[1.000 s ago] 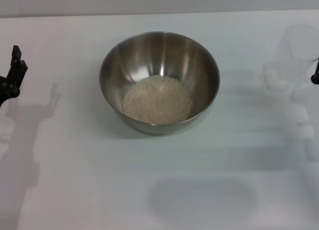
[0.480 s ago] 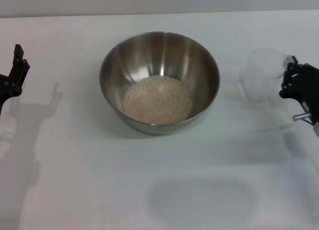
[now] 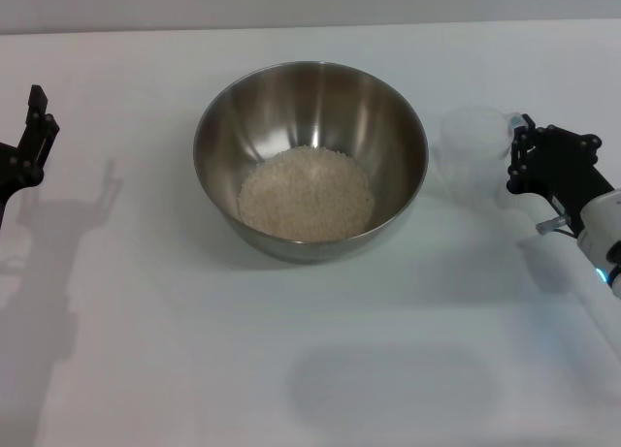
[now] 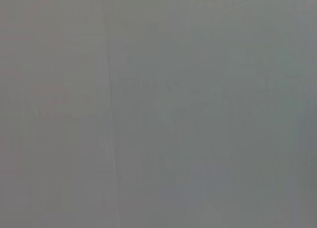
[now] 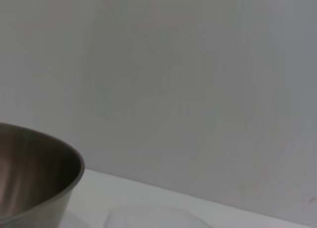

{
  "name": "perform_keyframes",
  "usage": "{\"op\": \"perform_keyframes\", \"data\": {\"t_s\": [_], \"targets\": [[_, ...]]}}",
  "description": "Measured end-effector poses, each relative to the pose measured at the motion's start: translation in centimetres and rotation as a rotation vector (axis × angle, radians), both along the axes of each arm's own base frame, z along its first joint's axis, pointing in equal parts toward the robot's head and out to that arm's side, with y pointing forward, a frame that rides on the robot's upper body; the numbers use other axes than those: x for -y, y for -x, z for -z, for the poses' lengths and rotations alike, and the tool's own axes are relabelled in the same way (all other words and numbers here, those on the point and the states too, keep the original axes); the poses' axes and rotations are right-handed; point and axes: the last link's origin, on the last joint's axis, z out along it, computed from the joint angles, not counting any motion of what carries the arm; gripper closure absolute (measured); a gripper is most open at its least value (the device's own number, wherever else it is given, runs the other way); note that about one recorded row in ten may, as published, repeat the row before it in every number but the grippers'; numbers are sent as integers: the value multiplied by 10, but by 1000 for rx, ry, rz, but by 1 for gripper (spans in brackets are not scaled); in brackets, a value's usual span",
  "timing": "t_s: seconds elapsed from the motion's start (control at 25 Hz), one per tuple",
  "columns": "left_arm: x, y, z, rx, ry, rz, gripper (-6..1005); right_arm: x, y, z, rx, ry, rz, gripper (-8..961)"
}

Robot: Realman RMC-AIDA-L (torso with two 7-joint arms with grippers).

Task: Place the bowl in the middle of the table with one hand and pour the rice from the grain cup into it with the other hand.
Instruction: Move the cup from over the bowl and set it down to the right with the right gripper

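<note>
Left end effector (image 3: 29,142) idles off the bowl's (image 3: 310,161) left, apparently spread wide. Bowl sits mid-worktop (image 3: 146,350), holding the rice (image 3: 307,193). Right end effector (image 3: 519,156) grips the apparently empty cup (image 3: 473,148) just beside the bowl's right side, presumably for set-down.

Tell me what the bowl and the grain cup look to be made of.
The bowl looks like stainless steel with a brushed, shiny finish: grey metal with soft vertical reflections on its walls. The grain cup seems to be clear, colourless plastic, since the white table shows through it; glass cannot be ruled out.
</note>
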Motion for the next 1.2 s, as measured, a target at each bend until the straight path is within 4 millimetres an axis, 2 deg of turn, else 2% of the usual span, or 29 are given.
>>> {"op": "perform_keyframes", "data": {"t_s": [0.44, 0.64, 1.04, 1.12, 1.2], "targets": [[1, -1, 1, -2, 4, 5, 165, 3, 5, 8, -29, 22, 2, 838], [2, 0, 1, -1, 3, 5, 165, 20, 5, 8, -65, -4, -20, 577], [2, 0, 0, -1, 2, 6, 165, 47, -8, 1, -101, -55, -6, 405], [2, 0, 0, -1, 2, 6, 165, 59, -12, -4, -116, -89, -11, 371], [2, 0, 0, -1, 1, 4, 165, 63, -12, -7, -125, -106, -19, 367]]}}
